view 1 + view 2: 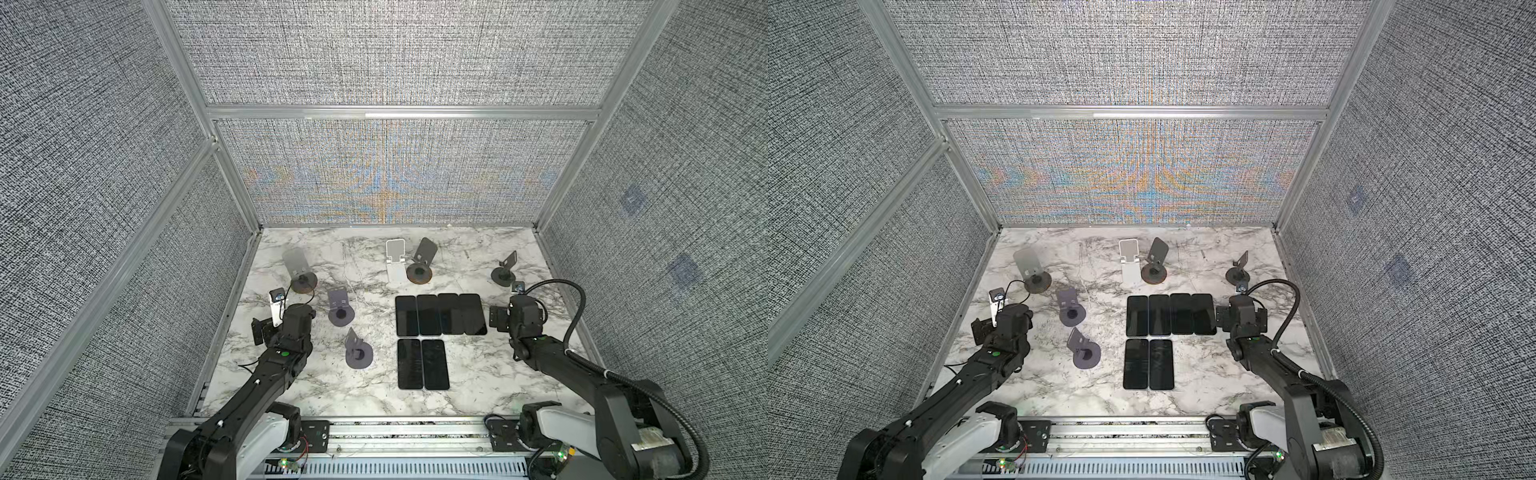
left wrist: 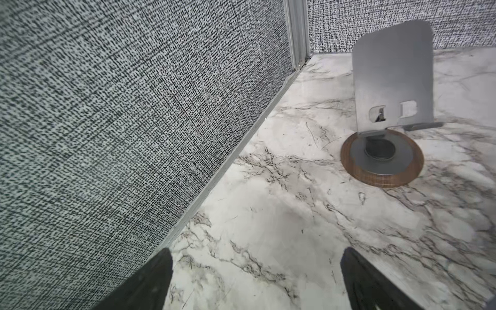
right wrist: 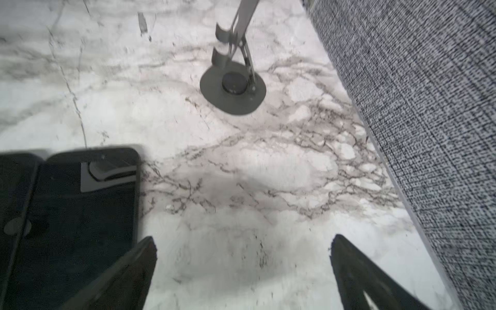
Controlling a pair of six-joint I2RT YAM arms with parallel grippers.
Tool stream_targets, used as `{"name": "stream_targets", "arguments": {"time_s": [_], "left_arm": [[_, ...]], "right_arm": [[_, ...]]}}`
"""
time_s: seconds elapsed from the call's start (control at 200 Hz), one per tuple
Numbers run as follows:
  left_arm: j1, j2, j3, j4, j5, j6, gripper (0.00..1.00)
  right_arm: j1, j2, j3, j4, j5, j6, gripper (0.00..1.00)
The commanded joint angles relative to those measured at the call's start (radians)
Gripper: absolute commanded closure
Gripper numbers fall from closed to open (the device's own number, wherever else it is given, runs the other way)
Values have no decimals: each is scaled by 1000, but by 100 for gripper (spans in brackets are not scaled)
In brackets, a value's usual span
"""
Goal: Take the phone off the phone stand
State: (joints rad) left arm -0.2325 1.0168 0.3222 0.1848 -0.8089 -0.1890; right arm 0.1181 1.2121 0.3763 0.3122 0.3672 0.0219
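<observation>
The marble table (image 1: 478,399) fills the lower half of both top views. Right of its centre six phones lie flat, screens up: a row of four (image 1: 440,314) with a pair (image 1: 423,364) below it. Six stands (image 1: 340,307) are spread across the upper and left parts of the table, among them a grey stand (image 1: 297,266) and a small dark stand (image 1: 505,270). None carries a phone, so the removal looks finished.

The right claw (image 1: 498,318) sits at the right end of the row, jaws spread wide and empty. The nearest phone (image 1: 472,313) lies just left of it, long axis running up the frame. In the right wrist view it lies beside one finger (image 3: 139,257), not between the two. The left claw (image 1: 259,330), likewise open and empty, is well apart at the table's left edge.
</observation>
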Motion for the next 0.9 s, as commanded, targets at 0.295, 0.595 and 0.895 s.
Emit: {"name": "stream_targets", "arguments": {"time_s": [0.295,0.595,0.895], "left_arm": [[158,371,110,475,283,101,1],[176,446,98,578,422,105,1],[179,464,32,716,508,133,1]], "right_arm": [[-9,98,-16,357,-56,-105,1],[-10,98,-17,369,-102,-81,1],[-1,320,-91,741,-139,-72,1]]}}
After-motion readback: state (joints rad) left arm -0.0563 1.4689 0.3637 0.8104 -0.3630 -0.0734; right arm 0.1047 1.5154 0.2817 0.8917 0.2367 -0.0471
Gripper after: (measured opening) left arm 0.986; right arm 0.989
